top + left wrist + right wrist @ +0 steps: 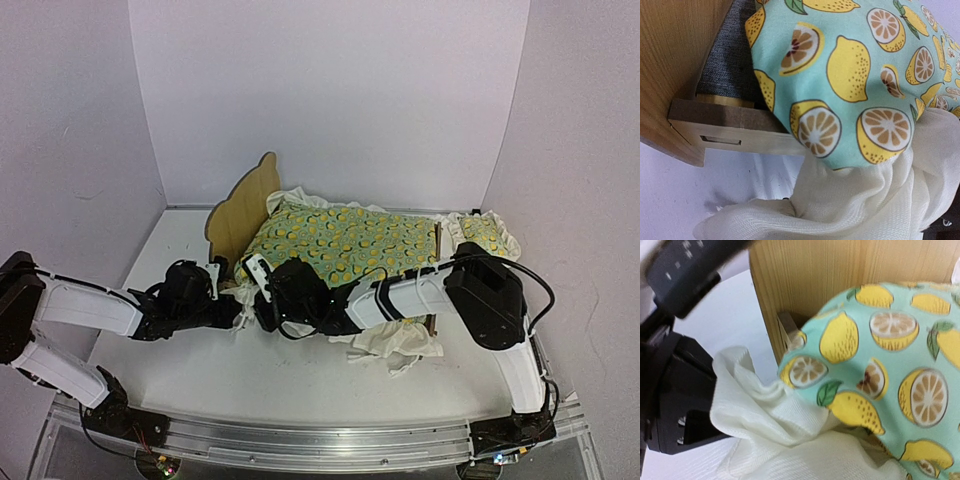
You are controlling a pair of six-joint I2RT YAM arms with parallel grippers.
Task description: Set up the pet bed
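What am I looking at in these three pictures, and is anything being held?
Two white robot arms stand on a white table. One picture looks down from above; the others come from wrist cameras. On the table stands a light plywood pet bed with a curved headboard, covered by a green-yellow lemon-print ruffled blanket; a small matching pillow lies at its right end. The left gripper and right gripper are shut by the headboard corner; whether they pinch cloth is hidden.
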